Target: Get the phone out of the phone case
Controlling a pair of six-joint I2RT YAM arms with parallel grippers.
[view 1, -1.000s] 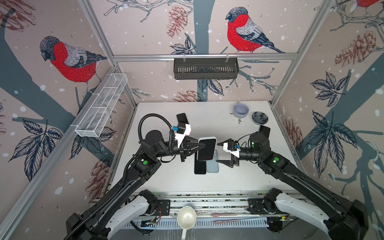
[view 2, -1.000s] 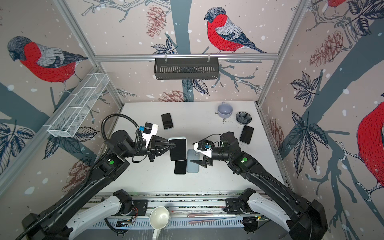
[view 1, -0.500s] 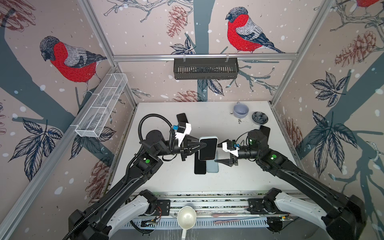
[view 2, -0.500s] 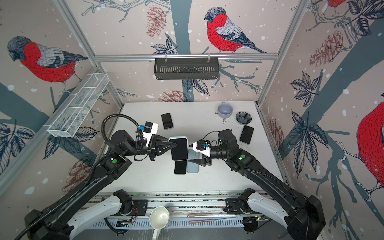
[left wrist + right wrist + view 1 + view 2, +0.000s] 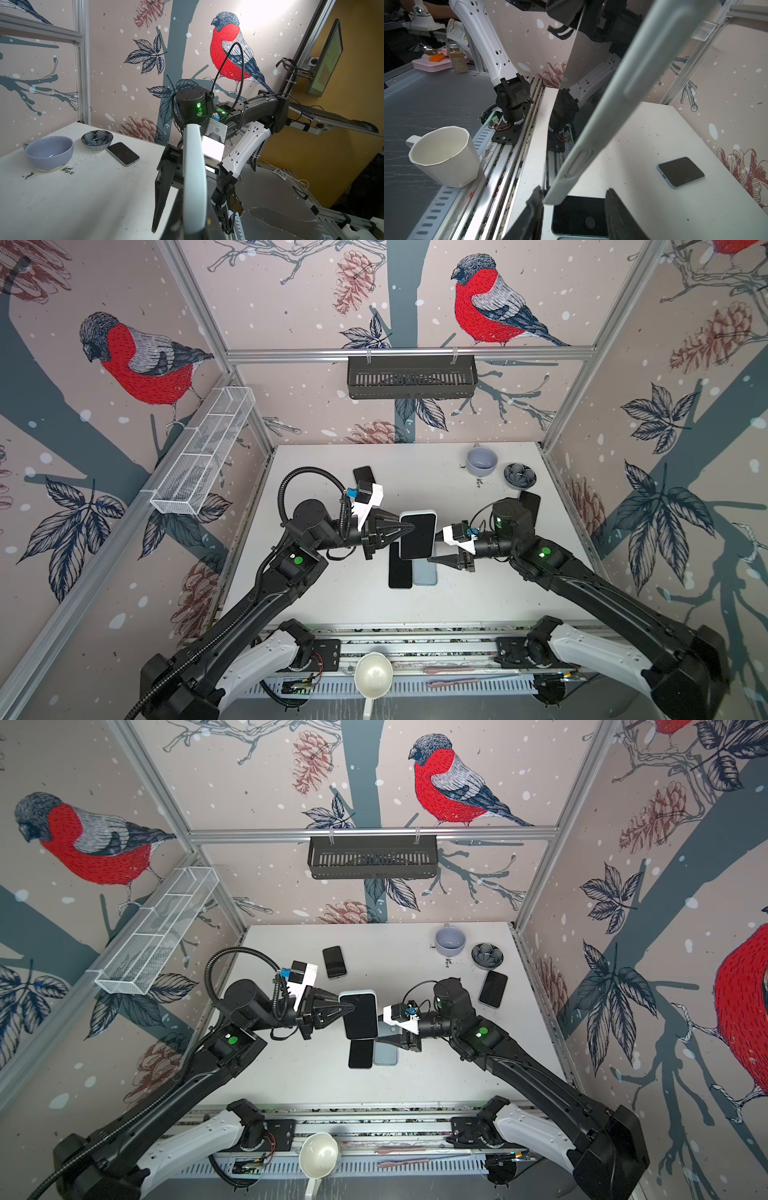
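The phone (image 5: 417, 536) (image 5: 360, 1016), black screen up, sits in its pale grey-blue phone case (image 5: 194, 182) (image 5: 618, 108) and hangs above the table's middle. My left gripper (image 5: 406, 527) (image 5: 348, 1007) (image 5: 194, 228) is shut on the case's left long edge. From the right, my right gripper (image 5: 435, 548) (image 5: 380, 1026) (image 5: 574, 189) straddles the case's right edge near a corner. Its jaws stand apart. One of its fingers (image 5: 536, 205) touches that corner; the other stands clear of it.
Under the held phone lie a black phone (image 5: 400, 571) (image 5: 579, 216) and a pale blue case (image 5: 424, 574). Two more phones (image 5: 334, 962) (image 5: 493, 989) lie farther back. At the back right are a lilac cup (image 5: 481, 460) and a patterned bowl (image 5: 519, 475). A white mug (image 5: 373, 676) stands on the front rail.
My right gripper has barely shifted at the held phone's right edge and its jaws have narrowed. The left gripper has kept its grip and barely shifted.
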